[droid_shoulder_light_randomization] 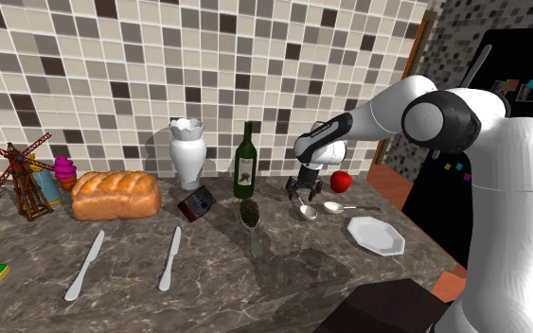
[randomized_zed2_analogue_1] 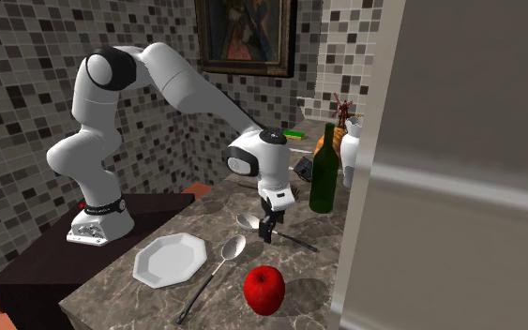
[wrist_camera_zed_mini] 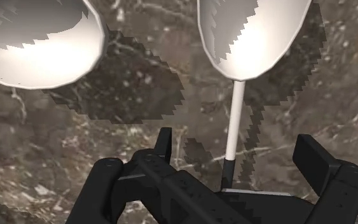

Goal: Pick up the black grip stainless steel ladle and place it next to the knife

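Claw (droid_shoulder_light_randomization: 303, 196) released: fingers (wrist_camera_zed_mini: 316, 159) apart, low over the table (droid_shoulder_light_randomization: 283, 279), straddling the ladle (wrist_camera_zed_mini: 237, 108) handle without contact. Ladle lies flat between the wine bottle (droid_shoulder_light_randomization: 245, 163) and the white plate (droid_shoulder_light_randomization: 376, 235), bowl just beside a spoon (droid_shoulder_light_randomization: 334, 205). Nearer knife (droid_shoulder_light_randomization: 170, 257) lies well apart, toward the shoulder view's left.

text: none legible | wine bottle label (droid_shoulder_light_randomization: 245, 172): unreadable
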Controlling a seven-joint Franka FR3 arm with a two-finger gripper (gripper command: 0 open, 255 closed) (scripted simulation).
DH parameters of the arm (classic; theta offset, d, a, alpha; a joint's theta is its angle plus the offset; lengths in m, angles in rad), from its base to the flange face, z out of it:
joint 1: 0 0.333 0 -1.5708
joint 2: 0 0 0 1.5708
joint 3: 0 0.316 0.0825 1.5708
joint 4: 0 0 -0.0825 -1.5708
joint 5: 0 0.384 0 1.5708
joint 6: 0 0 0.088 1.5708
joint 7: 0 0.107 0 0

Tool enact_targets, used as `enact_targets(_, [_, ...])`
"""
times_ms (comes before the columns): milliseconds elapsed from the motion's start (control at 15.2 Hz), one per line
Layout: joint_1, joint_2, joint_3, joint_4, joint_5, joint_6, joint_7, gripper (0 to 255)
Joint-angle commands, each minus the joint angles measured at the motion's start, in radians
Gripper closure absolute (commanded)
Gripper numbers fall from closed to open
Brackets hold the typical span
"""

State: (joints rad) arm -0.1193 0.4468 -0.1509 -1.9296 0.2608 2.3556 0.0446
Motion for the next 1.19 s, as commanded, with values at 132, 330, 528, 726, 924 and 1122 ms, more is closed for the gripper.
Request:
enact_targets(132, [0.000,0.003,0.001,-0.002,0.001,0.005,-0.001,0])
enact_targets(330, [0.000,0.003,0.001,-0.002,0.001,0.005,-0.001,0])
enact_targets(528, [0.000,0.003,0.001,-0.002,0.001,0.005,-0.001,255])
enact_targets(726, [0.000,0.003,0.001,-0.002,0.001,0.005,-0.001,255])
enact_targets(924, [0.000,0.003,0.001,-0.002,0.001,0.005,-0.001,255])
enact_targets(1122, [0.002,-0.016,-0.003,0.000,-0.005,-0.015,0.005,255])
